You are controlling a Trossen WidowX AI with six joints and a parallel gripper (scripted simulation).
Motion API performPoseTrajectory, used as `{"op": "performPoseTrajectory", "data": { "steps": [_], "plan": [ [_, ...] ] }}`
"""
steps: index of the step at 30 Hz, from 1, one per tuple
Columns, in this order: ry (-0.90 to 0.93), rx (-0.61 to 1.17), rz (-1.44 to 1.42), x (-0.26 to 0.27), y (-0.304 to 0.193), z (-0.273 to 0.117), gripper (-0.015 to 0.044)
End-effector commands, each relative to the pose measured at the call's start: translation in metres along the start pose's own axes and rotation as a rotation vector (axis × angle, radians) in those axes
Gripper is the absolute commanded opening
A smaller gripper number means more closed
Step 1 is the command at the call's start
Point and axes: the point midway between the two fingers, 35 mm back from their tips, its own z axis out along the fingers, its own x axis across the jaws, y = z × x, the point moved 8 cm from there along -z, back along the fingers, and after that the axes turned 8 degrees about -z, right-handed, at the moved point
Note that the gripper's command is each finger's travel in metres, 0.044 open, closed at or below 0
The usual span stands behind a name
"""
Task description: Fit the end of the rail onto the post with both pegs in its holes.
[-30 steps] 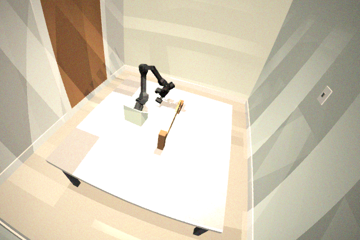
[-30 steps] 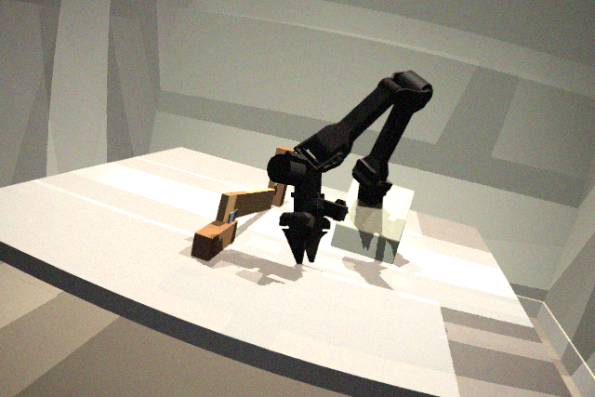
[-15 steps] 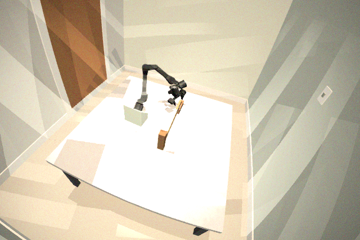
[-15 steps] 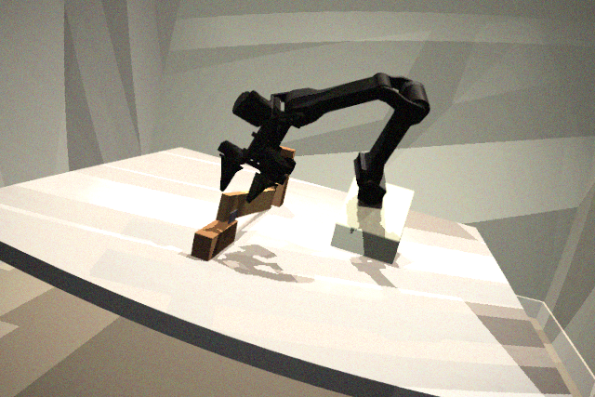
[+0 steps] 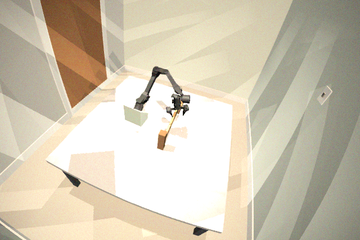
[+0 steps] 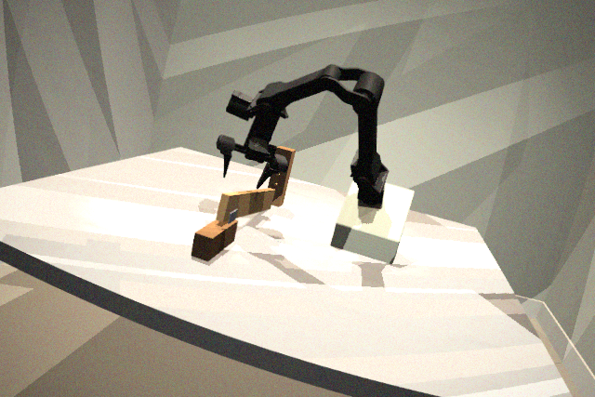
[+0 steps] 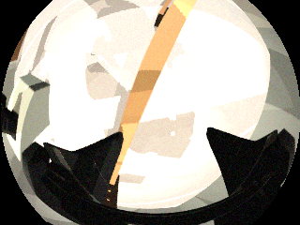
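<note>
While the arm [image 6: 336, 85] arches from its pale base block [image 6: 372, 229] over the white table [image 5: 139, 179], the gripper [image 6: 243, 172] hangs above the rail [image 6: 244, 203] with its jaws spread wide and nothing between them. In the exterior view the 2 dark pointed fingers [image 6: 225, 162] aim downward, 1 on each side of the rail's line, with their tips above the wood and not touching it as far as this view shows. The rail lies slanted: its far end sits at the low footboard block [image 6: 211, 239], where a small dark bracket [image 6: 232, 214] shows, and its other end is down by the foot of the upright post [image 6: 284, 174]. The pegs on the post are hidden behind the gripper and cannot be made out. In the top view the rail [image 5: 172, 121] runs as a thin pale strip from the upright post [image 5: 161, 140] up toward the gripper [image 5: 177, 111], which covers the footboard end. In the wrist view the rail [image 7: 150, 82] crosses the field as a long orange band, from bottom centre to upper right, passing between the 2 dark finger [image 7: 240, 150] shapes at the lower edge, with open table showing on both sides of it.
</note>
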Motion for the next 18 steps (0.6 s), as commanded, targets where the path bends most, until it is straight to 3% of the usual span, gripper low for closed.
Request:
{"op": "performPoseTrajectory", "data": {
  "steps": [1, 7, 18],
  "plan": [
    [0.079, -0.016, 0.185, 0.030, -0.043, 0.003, 0.0440],
    [0.160, -0.077, 0.435, 0.078, -0.088, 0.006, 0.0440],
    [0.164, -0.081, 0.448, 0.082, -0.090, 0.018, 0.0440]
  ]
}}
